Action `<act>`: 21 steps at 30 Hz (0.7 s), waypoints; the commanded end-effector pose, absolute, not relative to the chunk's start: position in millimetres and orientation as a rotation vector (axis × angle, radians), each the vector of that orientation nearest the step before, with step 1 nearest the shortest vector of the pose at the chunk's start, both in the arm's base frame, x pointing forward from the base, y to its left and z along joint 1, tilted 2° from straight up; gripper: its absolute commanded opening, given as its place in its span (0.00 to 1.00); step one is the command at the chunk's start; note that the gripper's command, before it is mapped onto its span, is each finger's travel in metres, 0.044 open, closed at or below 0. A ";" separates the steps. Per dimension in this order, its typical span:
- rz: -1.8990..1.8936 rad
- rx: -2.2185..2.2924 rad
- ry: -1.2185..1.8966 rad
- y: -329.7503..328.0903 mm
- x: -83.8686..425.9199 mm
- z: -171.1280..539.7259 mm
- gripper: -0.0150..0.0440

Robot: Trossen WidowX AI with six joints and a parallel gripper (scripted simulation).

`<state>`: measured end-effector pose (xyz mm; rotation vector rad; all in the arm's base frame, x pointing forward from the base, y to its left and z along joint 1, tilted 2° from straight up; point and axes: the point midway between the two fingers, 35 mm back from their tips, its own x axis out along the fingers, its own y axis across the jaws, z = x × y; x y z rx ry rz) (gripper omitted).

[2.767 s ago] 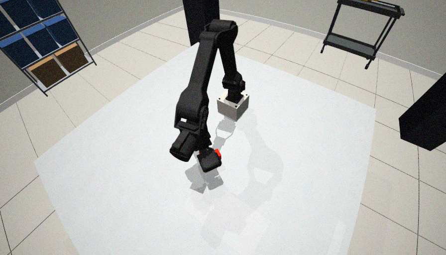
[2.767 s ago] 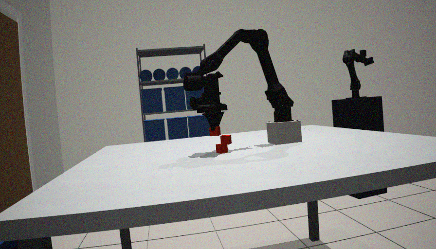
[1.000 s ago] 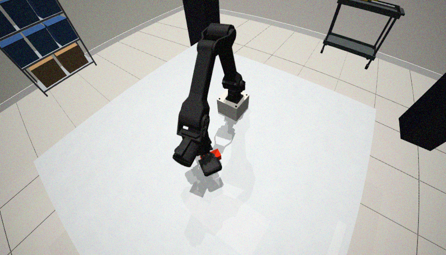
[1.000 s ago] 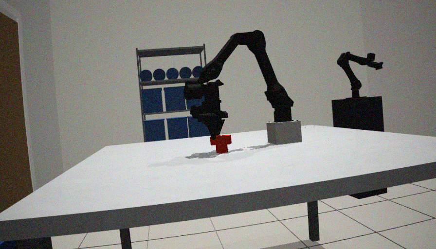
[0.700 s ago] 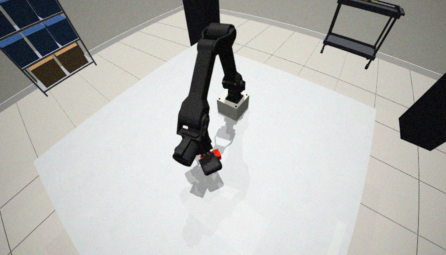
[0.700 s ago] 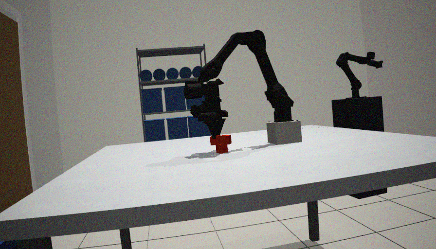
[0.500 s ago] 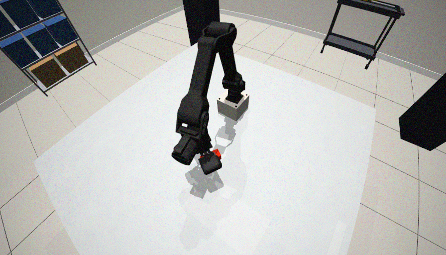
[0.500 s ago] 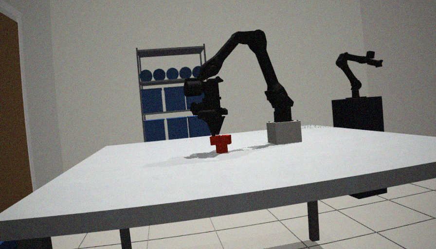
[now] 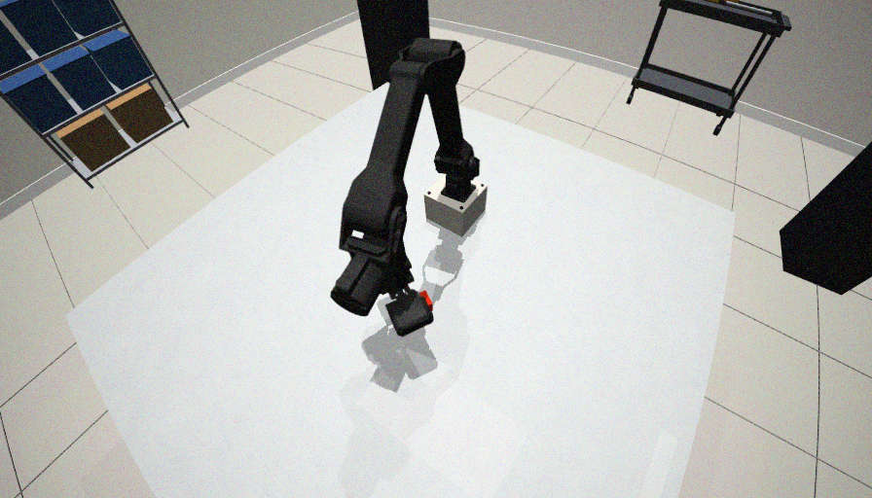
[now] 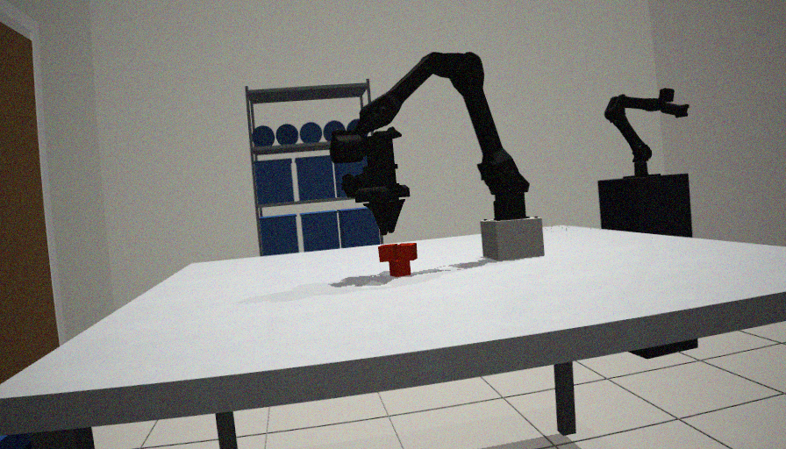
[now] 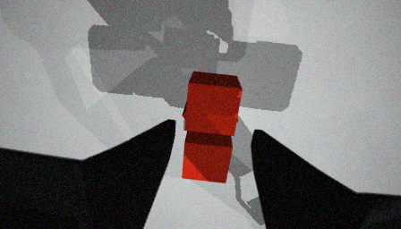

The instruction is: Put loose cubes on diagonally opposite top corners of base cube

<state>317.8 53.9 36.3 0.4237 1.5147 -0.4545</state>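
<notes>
The white-topped table (image 9: 578,242) (image 10: 405,310) (image 11: 349,90) is carrying everything, and the black six-joint arm (image 9: 385,139) (image 10: 472,74) reaches across it. Its black two-finger gripper (image 9: 409,314) (image 10: 388,232) (image 11: 213,131) is parted with nothing in it, tips just above the stack.

Then the small stuff: one matte red base cube (image 10: 399,268) on the table, mostly hidden in the wrist view, with both loose ones on top. The far red cube (image 10: 386,253) (image 11: 212,107) is on the side away from the arm's base; the near red cube (image 9: 426,299) (image 10: 408,251) (image 11: 207,163) faces it. Both look level and overhang the base. Can't confirm the gap between them from here.

My guess is they're light, stiff blocks, not fragile, with enough grip on flat sides. Light also means easy to nudge, though. If one needed fixing, I'd pinch opposite upright faces around mid-height, square on, and skip the corners. Otherwise hands off: looks basically done to me, so back straight up without brushing either one.
</notes>
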 end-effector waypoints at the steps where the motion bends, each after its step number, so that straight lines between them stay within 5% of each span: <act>1: -0.452 0.428 1.506 54.5 319.2 44.3 0.60; 19: -0.452 0.428 1.506 54.9 319.0 65.1 0.60; 21: -0.452 0.426 1.508 54.8 318.8 67.0 0.69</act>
